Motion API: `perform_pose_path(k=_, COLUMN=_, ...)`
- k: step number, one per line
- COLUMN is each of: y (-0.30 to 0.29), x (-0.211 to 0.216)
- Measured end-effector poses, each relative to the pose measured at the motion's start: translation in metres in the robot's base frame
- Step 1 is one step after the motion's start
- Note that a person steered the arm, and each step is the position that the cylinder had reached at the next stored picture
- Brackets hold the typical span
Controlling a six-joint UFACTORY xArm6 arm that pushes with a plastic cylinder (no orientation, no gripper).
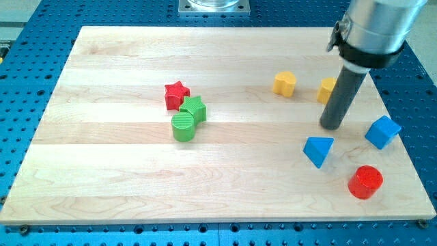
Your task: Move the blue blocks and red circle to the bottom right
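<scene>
A blue triangular block (318,150) lies at the view's lower right. A blue cube (382,132) lies to its right, near the board's right edge. A red circle block (365,182) lies below and between them, close to the bottom right corner. My tip (332,126) rests on the board just above the blue triangle and left of the blue cube, touching neither. The rod partly hides a yellow block (327,89) behind it.
A yellow block (285,83) lies left of the rod. A red star (176,95), a green star (194,108) and a green circle (183,128) cluster at centre left. The wooden board (102,184) lies on a blue perforated table.
</scene>
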State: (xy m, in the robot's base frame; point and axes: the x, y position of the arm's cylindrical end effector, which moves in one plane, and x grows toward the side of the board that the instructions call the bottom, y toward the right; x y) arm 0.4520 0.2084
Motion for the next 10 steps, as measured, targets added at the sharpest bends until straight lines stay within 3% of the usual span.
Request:
perform_pose_path(k=1, y=0.069, x=-0.019)
perform_pose_path(k=2, y=0.08, x=0.019)
perform_pose_path(k=3, y=0.048, x=0.079)
perform_pose_path(k=4, y=0.045, x=0.071)
perform_pose_path(k=5, y=-0.018, x=0.037)
perform_pose_path(k=7, y=-0.038, x=0.079)
perform_pose_path(k=8, y=-0.1, x=0.064)
perform_pose_path(k=9, y=-0.155, x=0.092)
perform_pose_path(k=10, y=-0.252, x=0.106)
